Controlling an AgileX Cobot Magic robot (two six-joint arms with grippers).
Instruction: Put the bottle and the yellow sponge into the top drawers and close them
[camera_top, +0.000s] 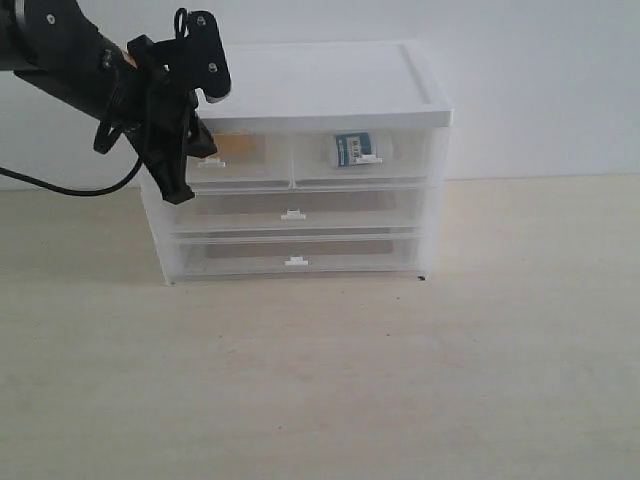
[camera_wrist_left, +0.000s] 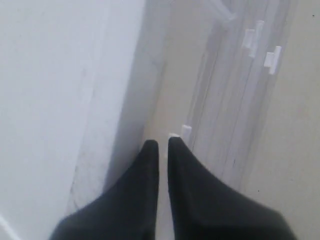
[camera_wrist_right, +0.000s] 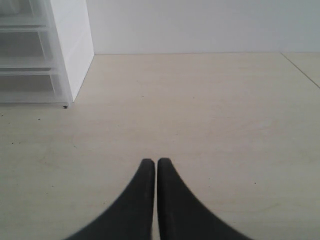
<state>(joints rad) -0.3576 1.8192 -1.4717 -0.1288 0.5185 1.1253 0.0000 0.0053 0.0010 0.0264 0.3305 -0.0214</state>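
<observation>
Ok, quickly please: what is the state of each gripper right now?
Left gripper: closed, holding nothing.
Right gripper: closed, holding nothing.

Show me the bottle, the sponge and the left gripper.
bottle (camera_top: 350, 150), exterior view, on its label.
sponge (camera_top: 242, 148), exterior view, on its dim yellowish face.
left gripper (camera_wrist_left: 163, 144), left wrist view, midway between its fingertips.

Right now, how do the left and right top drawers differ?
The left top drawer shows a dull yellow-tan patch behind its front, likely the yellow sponge; the right top drawer shows the bottle, teal label visible. The shut left gripper sits by the left drawer's front; nothing is near the right drawer. Shared: both are translucent with white tab handles, and both look pushed in.
</observation>
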